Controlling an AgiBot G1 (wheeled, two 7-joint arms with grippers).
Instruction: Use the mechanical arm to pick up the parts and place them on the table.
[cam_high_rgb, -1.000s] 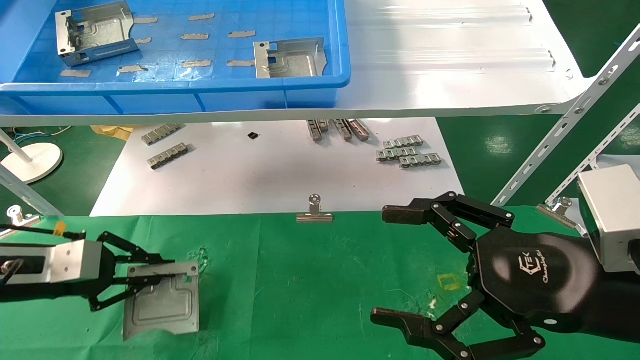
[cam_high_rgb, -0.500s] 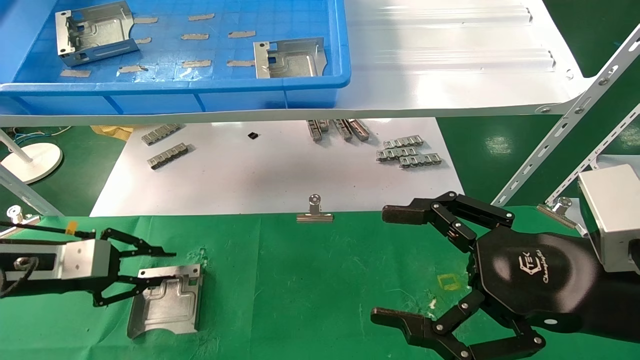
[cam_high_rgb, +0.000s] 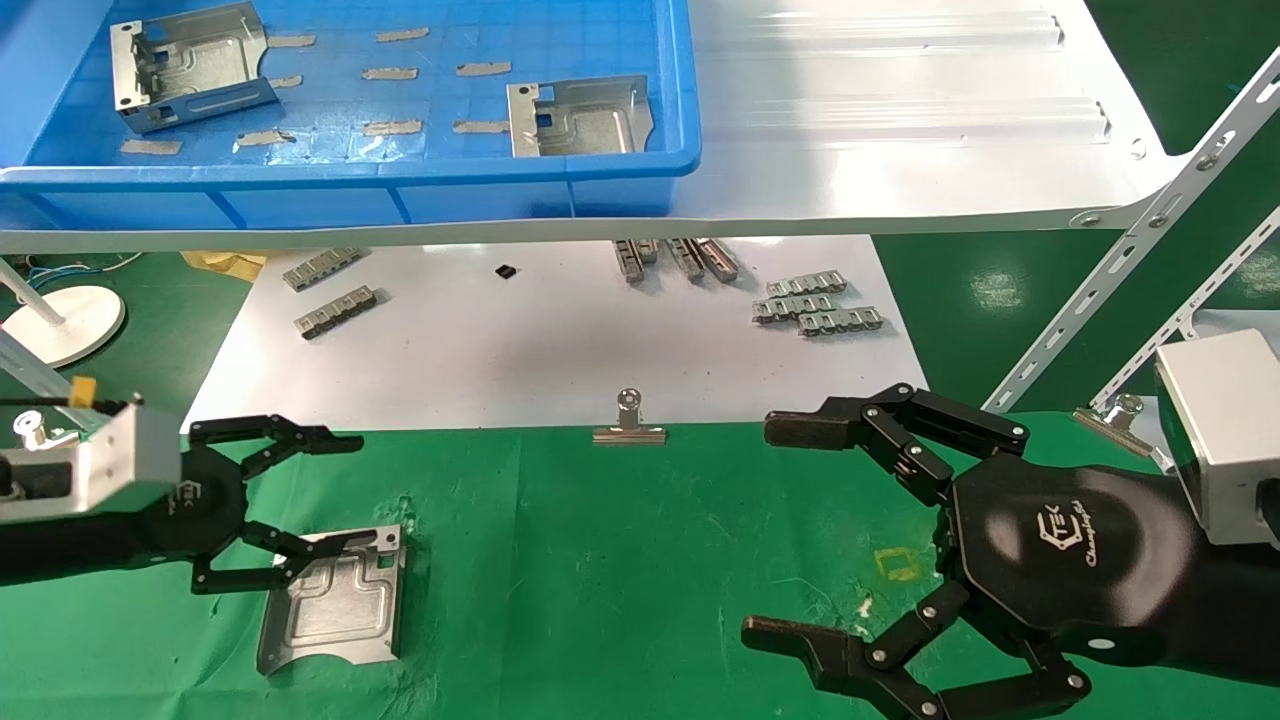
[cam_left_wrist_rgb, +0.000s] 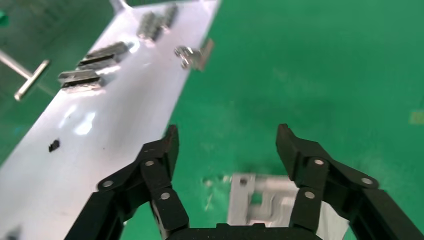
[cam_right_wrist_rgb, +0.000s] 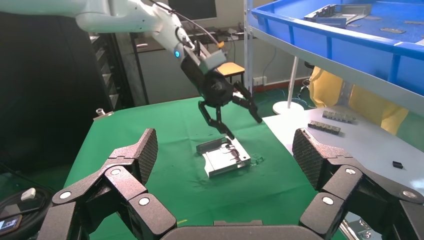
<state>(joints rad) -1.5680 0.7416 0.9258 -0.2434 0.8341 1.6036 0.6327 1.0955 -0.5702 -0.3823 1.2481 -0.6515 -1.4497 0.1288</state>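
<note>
Left black jointed gripper (cam_high_rgb: 310, 495) hung just above the green wrinkled cloth worktop (cam_high_rgb: 620, 560), fingers (cam_left_wrist_rgb: 162, 150) spread wide, holding nothing. Under it lay a shiny silver stamped sheet-metal bracket (cam_high_rgb: 335, 600), flat on the cloth, folded edge up, curved notch toward the near edge. Two more silver brackets (cam_high_rgb: 190, 65) sat in the blue plastic tray (cam_high_rgb: 350, 190) on the glossy white shelf. Right black gripper (cam_high_rgb: 790, 530) hovered over the cloth at right, fingers wide, empty.
</note>
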